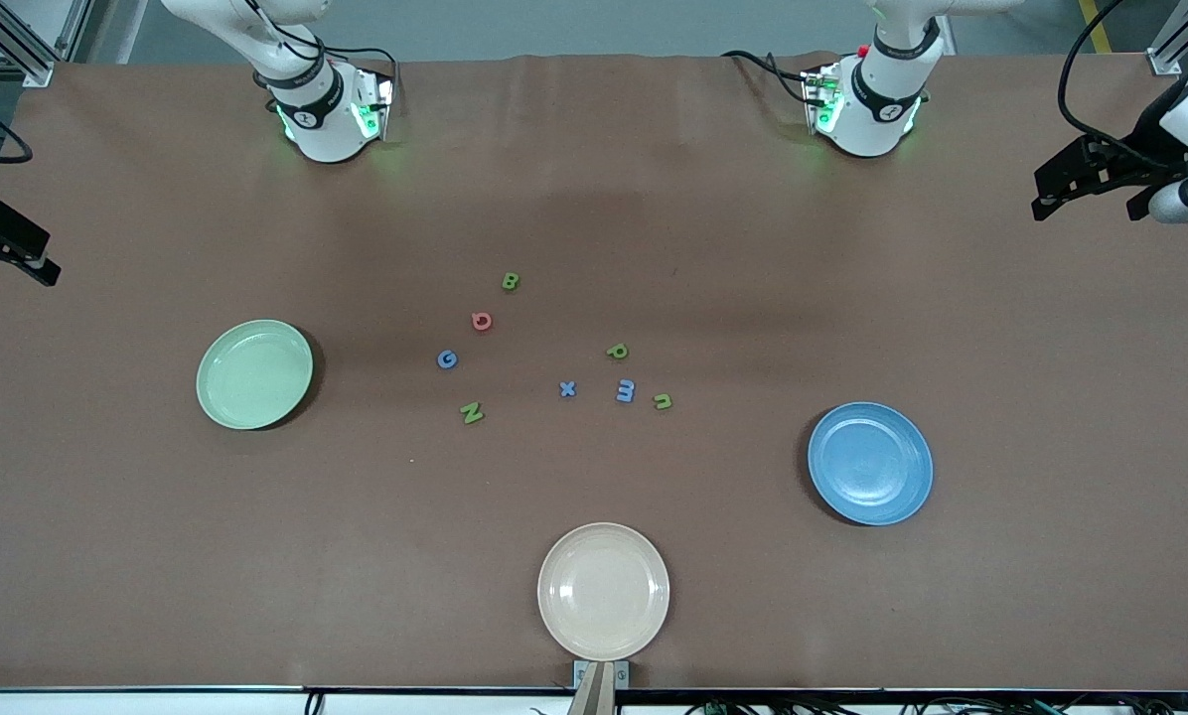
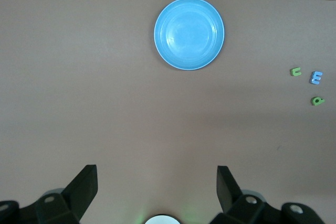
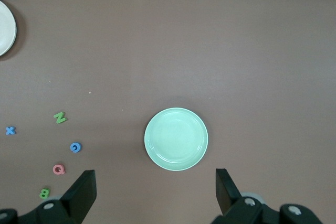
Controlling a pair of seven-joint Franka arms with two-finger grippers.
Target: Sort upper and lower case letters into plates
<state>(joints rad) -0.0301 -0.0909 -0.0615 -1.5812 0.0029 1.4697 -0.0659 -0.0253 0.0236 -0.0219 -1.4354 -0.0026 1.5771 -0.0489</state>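
Note:
Eight letters lie loose mid-table: green B [image 1: 511,282], red round letter [image 1: 482,321], blue G [image 1: 446,358], green N [image 1: 472,412], blue x [image 1: 567,389], blue m [image 1: 625,391], green p [image 1: 617,351], green u [image 1: 663,401]. The mint green plate [image 1: 254,374] sits toward the right arm's end and the blue plate [image 1: 869,463] toward the left arm's end, both empty. My left gripper [image 2: 157,174] is open and empty, high over the table by its base, with the blue plate [image 2: 189,32] in its view. My right gripper [image 3: 156,177] is open and empty, high above the mint plate [image 3: 176,139].
An empty cream-beige plate [image 1: 603,591] sits at the table edge nearest the front camera. Both arm bases [image 1: 326,114] [image 1: 867,109] stand along the edge farthest from that camera. My black grippers overhang the table's two ends.

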